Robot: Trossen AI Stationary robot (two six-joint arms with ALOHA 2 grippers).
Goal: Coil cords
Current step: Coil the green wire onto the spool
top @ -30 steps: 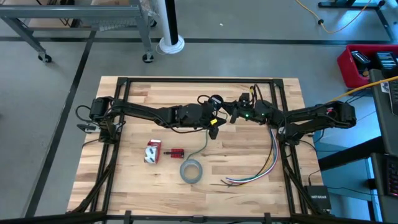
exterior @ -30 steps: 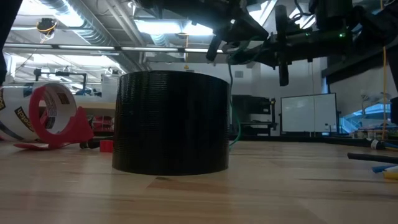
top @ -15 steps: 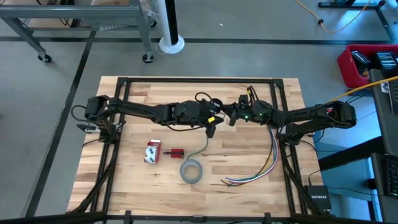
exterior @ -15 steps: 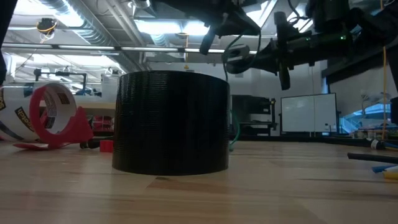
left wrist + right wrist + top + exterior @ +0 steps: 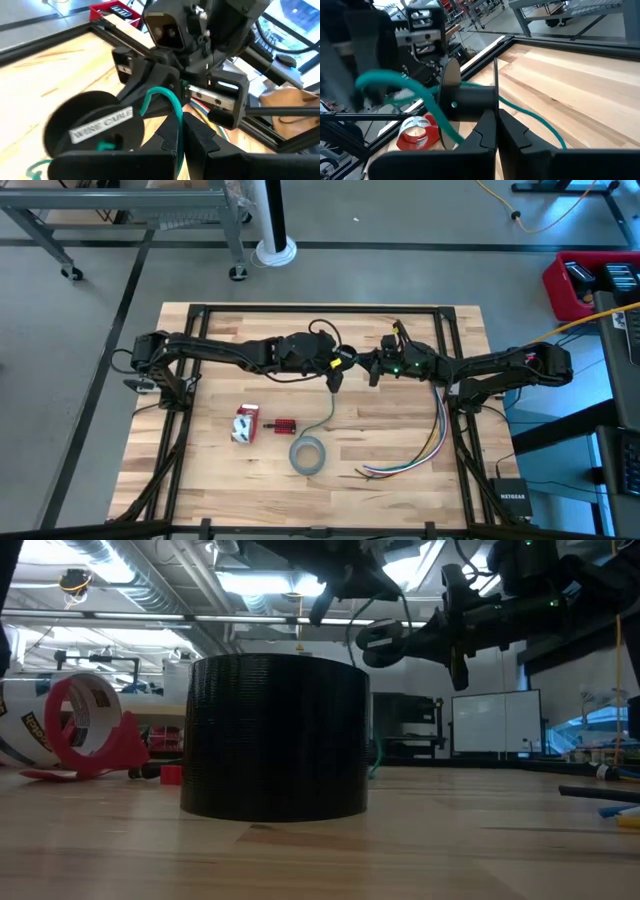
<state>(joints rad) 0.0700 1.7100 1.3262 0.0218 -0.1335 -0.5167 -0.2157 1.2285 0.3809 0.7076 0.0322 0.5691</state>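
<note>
Right wrist view is showing your right gripper (image 5: 496,131) pinching the black spool (image 5: 465,102) by the rim of one end disc, held up above mid-tabletop (image 5: 400,440). Your left gripper (image 5: 183,131) is meeting it there, fingers pressed together on the thin green cord (image 5: 167,97). You're handling something light, limp and springy that is trailing down toward the tape roll (image 5: 308,454), so I'd judge you should be gripping close to the spool and keeping tension.

high: straight down | low: table-level, tape roll (image 5: 275,737) close | wrists: near, both see spool (image 5: 465,103)
</note>
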